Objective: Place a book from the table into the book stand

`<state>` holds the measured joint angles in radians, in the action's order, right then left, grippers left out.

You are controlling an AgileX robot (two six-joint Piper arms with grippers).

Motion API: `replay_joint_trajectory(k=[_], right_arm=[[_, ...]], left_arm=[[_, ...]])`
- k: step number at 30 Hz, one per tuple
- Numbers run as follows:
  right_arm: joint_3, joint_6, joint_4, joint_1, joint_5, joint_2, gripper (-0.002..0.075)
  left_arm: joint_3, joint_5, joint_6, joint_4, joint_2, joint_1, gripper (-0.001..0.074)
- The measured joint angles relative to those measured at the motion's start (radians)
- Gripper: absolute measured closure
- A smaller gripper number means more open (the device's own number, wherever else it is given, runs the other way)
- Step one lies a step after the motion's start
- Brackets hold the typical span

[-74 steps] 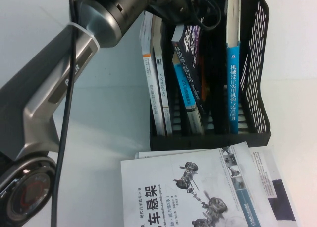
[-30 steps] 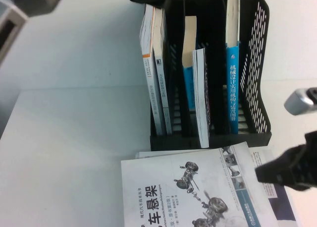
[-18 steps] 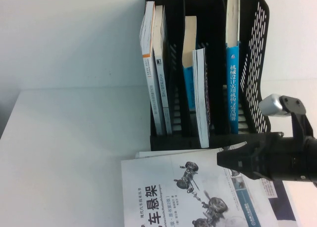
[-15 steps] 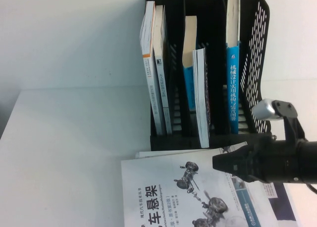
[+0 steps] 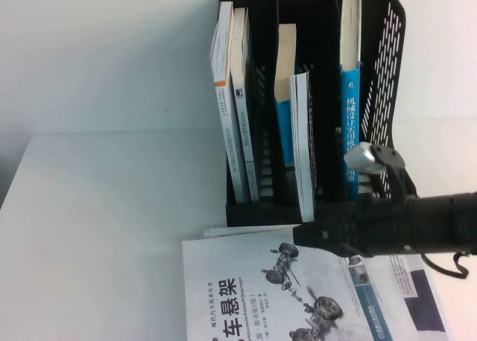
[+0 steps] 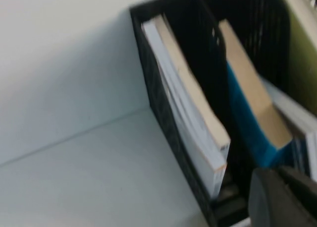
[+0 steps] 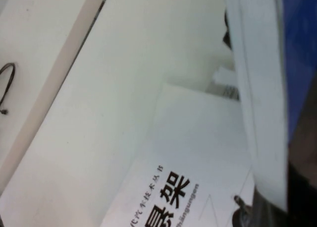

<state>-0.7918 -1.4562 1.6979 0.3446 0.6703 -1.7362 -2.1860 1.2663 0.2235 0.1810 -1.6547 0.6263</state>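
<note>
The book (image 5: 302, 153) stands upright in a middle slot of the black book stand (image 5: 387, 73). Its white page edges face me, with a sliver of dark cover beside them. My right gripper (image 5: 302, 235) reaches in from the right, low over the table (image 5: 112, 222), just in front of the stand's base and below the book. It hovers over the white car-suspension book (image 5: 253, 289). My left gripper (image 6: 282, 199) shows in the left wrist view and, just its tip, at the top edge of the high view, above the stand's (image 6: 163, 113) left slots, holding nothing that I can see.
Two pale books (image 5: 231, 110) lean in the stand's left slot. A blue-spined book (image 5: 283, 125) stands beside the task book and another (image 5: 350, 110) in the right slot. The white book (image 7: 198, 152) covers the near table. A wall runs behind the stand.
The left arm has left the book in the stand and withdrawn up to the top edge of the high view. The right arm has come in from the right and moved left over the white book.
</note>
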Motion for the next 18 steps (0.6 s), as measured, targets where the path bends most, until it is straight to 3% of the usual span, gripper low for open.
replay_joint_trajectory(k=[7, 18], right_arm=[[-0.151, -0.003, -0.003, 0.000, -0.066, -0.025, 0.0729], [-0.380, 0.071, -0.018, -0.043, -0.053, -0.027, 0.0729]], left_arm=[[0.192, 0.000, -0.005, 0.008, 0.021, 0.000, 0.0738], [0.340, -0.011, 0.042, 0.117, 0.075, 0.000, 0.0737]])
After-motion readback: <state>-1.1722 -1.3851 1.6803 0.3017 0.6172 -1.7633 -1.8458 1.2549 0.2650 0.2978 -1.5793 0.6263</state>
